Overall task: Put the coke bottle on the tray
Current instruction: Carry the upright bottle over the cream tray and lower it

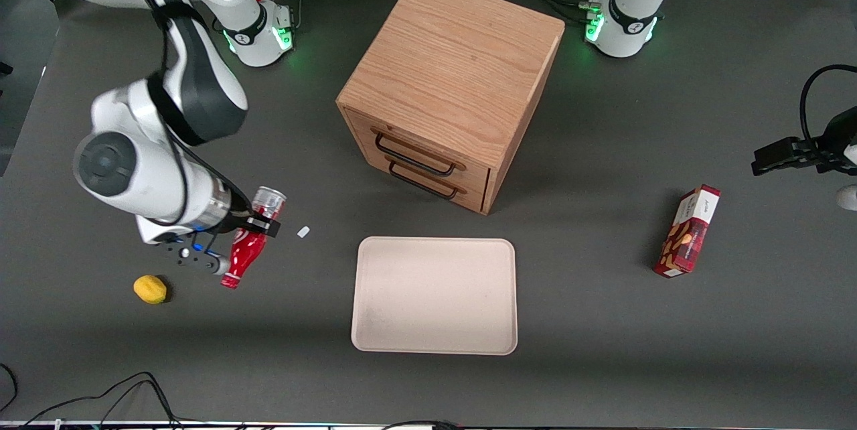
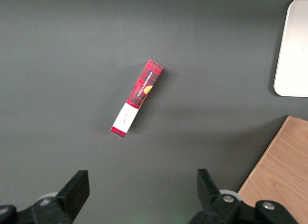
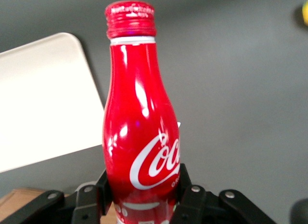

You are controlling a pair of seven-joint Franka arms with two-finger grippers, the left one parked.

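Tray [image 1: 435, 296]: large, flat, cream, rounded corners and low rim; lies on the dark desk [image 1: 602, 363] nearest the front camera, in front of the drawer cabinet; nothing on it.

Lemon-like yellow fruit [image 1: 150, 289]: on the desk toward the working arm's end, near the hand.

Coke bottle [image 1: 244, 252]: red, white script logo, red cap, silvery base; tilted, cap end nearer the front camera than the base; well apart from the tray, toward the working arm's end. It is held clear of the desk.

Hand [image 1: 258, 224]: right arm's, clenched on the coke bottle low on its body; in the wrist view both black fingers [image 3: 191, 197] press against the bottle's sides.

Small white scrap [image 1: 303, 232]: on the desk just beside the hand.

Snack box [image 1: 687, 232]: red plaid, lying toward the parked arm's end.

Drawer cabinet [image 1: 455, 82]: wooden, two drawers with black handles, farthest from the front camera.
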